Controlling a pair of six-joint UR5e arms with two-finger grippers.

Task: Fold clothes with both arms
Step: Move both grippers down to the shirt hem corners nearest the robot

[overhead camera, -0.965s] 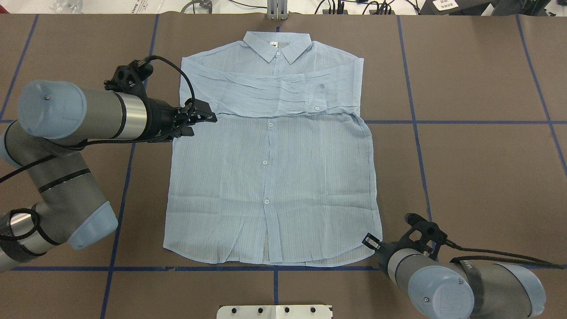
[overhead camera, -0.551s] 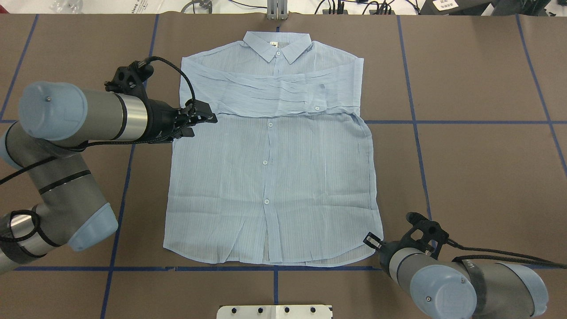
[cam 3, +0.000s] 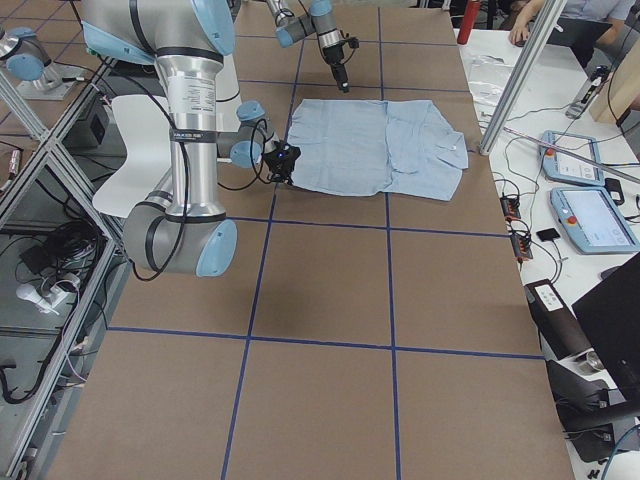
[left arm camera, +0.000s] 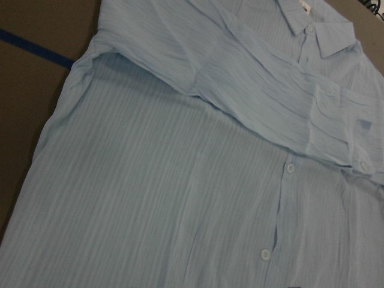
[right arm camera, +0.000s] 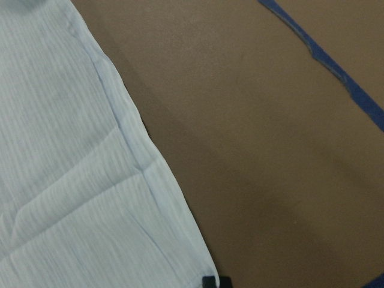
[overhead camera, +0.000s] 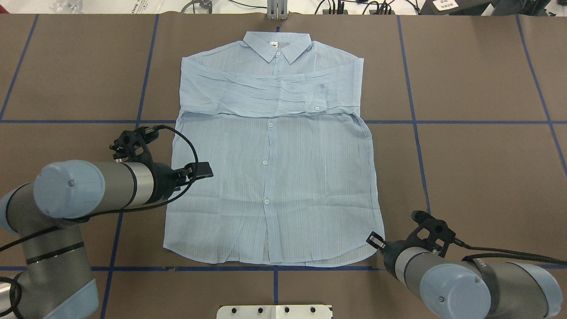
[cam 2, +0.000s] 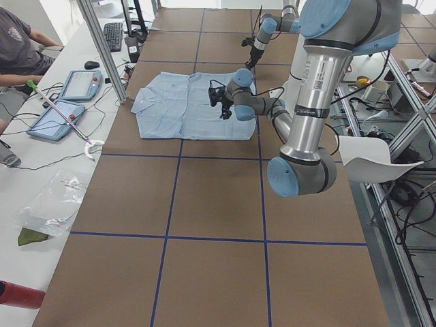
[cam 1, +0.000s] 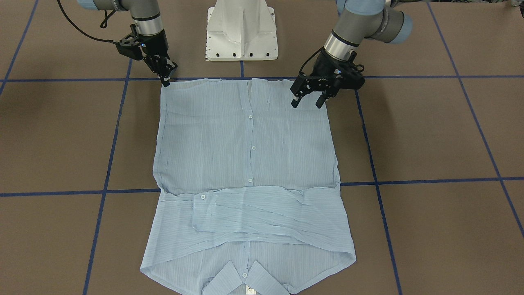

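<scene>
The left gripper (overhead camera: 203, 170) has slid down-frame along the shirt's (overhead camera: 283, 177) left edge, jaws apart. The right gripper (overhead camera: 375, 240) sits at the lower-right hem corner; it is closed.

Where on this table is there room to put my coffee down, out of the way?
The brown table is bare on both sides of the shirt, most of all beside the collar end. It is crowded at the hem end: the left hand hangs over one side, the right hand is at the other corner, and the white base stands between them.
</scene>
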